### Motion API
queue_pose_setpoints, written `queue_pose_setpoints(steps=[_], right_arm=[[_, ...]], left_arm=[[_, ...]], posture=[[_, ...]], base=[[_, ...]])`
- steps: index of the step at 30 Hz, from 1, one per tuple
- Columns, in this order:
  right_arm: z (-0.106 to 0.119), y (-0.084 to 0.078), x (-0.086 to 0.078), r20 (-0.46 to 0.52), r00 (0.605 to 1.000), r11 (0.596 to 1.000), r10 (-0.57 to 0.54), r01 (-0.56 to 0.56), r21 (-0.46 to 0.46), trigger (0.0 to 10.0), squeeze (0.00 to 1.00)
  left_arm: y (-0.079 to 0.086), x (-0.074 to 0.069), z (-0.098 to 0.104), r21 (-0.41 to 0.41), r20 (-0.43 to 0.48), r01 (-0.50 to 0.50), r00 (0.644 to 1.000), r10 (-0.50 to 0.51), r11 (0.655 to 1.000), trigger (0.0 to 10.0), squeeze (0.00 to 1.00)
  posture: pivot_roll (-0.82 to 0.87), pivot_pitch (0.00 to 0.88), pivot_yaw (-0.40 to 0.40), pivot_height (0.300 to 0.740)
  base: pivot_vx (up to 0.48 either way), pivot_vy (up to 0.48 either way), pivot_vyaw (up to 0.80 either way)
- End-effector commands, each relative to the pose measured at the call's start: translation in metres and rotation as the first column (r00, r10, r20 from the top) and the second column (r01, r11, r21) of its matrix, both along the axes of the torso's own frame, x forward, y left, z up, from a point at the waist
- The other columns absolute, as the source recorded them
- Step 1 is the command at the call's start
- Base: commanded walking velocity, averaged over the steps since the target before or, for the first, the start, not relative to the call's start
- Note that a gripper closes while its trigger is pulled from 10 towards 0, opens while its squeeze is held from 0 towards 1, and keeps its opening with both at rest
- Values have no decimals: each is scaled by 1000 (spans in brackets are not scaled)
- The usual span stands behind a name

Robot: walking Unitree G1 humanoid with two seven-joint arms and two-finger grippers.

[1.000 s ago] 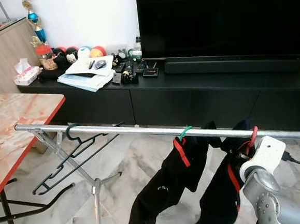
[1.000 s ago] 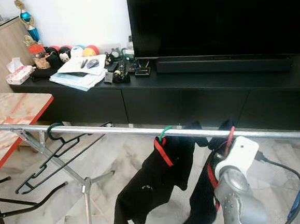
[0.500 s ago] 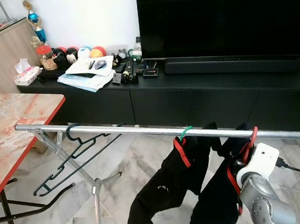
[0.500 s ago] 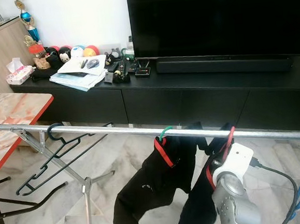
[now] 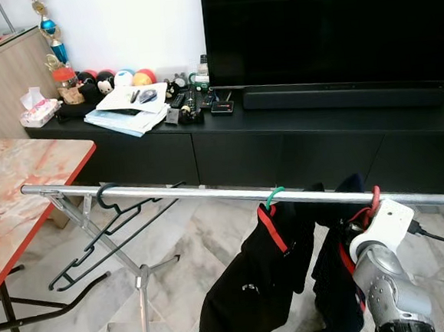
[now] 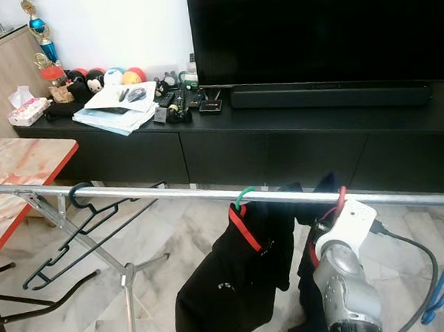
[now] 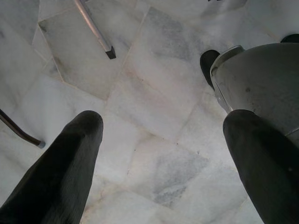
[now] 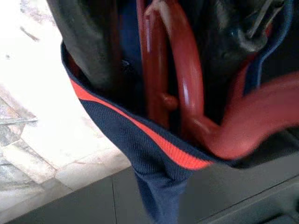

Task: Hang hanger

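The red hanger point(image 5: 372, 202) with its dark garment point(image 5: 334, 272) is hooked over the rail point(image 5: 208, 191), its length hanging down. The right end effector point(image 8: 154, 93) is pressed against it just below the rail, far nearer than the spread, empty left end effector point(image 7: 163, 154); its grip cannot be told.

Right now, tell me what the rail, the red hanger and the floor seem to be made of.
Rail: apparently metal tube, silvery with a long bright glint. Red hanger: probably plastic, glossy and smoothly moulded, with soft highlights; it carries a dark garment of knit fabric with a red band. Floor: polished stone tile, likely marble, pale with grey veins and straight joints.
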State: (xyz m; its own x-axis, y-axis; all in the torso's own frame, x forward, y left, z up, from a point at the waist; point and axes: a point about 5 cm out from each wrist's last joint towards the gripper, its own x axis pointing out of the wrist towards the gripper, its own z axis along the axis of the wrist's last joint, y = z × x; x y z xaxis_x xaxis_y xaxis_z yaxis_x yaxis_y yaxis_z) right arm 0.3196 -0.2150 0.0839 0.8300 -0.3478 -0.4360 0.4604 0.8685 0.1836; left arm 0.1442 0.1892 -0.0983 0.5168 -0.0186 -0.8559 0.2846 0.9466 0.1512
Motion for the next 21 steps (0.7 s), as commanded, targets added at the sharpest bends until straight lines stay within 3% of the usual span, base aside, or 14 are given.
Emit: queue_pose_setpoints(steps=[1, 8, 21], right_arm=[[-2, 5, 3, -12, 1000, 1000, 22, -22, -7, 0, 0], [-10, 5, 1, -43, 999, 999, 31, -32, -20, 0, 0], [-6, 7, 4, -14, 999, 998, 38, -39, -48, 0, 0]], left_arm=[[1, -7, -3, 5, -27, -1, 1000, 1, 1000, 10000, 0], [1, -7, -3, 6, -29, 3, 1000, -3, 1000, 10000, 0], [1, -7, -3, 9, -23, 1, 1000, -1, 1000, 10000, 0]], posture=[[61, 50, 77, 740], [62, 49, 76, 740], [61, 48, 78, 740]], base=[[0, 0, 0], [0, 0, 0], [0, 0, 0]])
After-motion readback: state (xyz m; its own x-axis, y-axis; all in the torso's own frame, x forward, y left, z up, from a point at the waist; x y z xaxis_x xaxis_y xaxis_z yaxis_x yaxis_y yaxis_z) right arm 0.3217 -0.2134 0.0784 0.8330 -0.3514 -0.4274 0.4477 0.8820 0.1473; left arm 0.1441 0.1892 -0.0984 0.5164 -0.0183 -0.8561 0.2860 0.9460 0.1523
